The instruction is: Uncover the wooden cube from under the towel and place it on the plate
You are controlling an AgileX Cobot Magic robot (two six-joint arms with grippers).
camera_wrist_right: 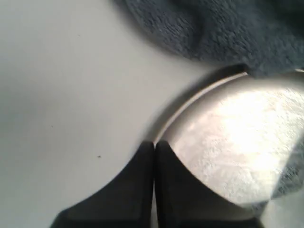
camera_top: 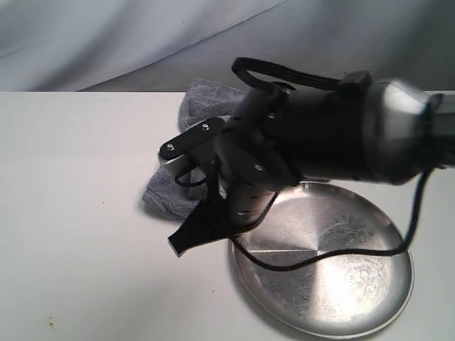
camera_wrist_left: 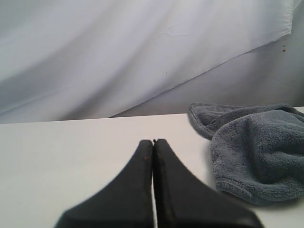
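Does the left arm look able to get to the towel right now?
Probably yes: its wrist view shows only table between the shut left tool and the towel, with nothing blocking.

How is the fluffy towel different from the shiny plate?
The towel is dark grey and fluffy; the plate is silvery and shiny. The towel lies bunched in soft folds; the plate is flat and round. Both rest on the white table.
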